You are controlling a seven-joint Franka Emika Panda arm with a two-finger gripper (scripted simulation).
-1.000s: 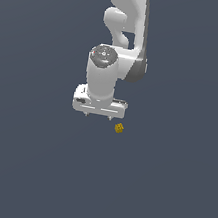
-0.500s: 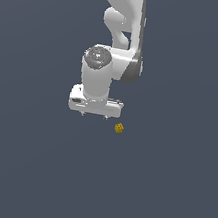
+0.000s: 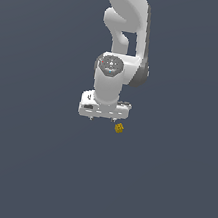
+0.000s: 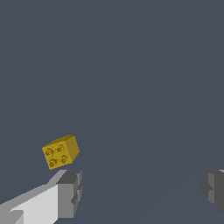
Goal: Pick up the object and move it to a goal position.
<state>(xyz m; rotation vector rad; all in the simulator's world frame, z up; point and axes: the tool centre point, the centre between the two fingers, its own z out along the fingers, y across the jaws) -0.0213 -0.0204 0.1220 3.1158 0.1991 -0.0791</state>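
The object (image 3: 119,128), a tiny yellow-gold block (image 4: 61,151) with four darker round marks on one face, lay on the plain dark grey surface (image 3: 167,192). In the exterior view it sat just below the gripper's (image 3: 102,118) body, toward the exterior view's right end of that body, near it but not touching. In the wrist view the block sat just beyond the tip of one grey finger pad (image 4: 70,192), outside the gap between the fingers, tilted so that a corner pointed toward the camera.

The fingers stood wide apart with nothing between them. The second pad (image 4: 213,189) was cut off at the frame edge in the wrist view. In the exterior view the fingertips showed only as small nubs under the white hand, too small to make out clearly, and the arm (image 3: 126,28) ran out of the frame at the top.

Compared with a second earlier, the block lay in the same spot, while the gripper's body had shifted slightly toward the exterior view's right.
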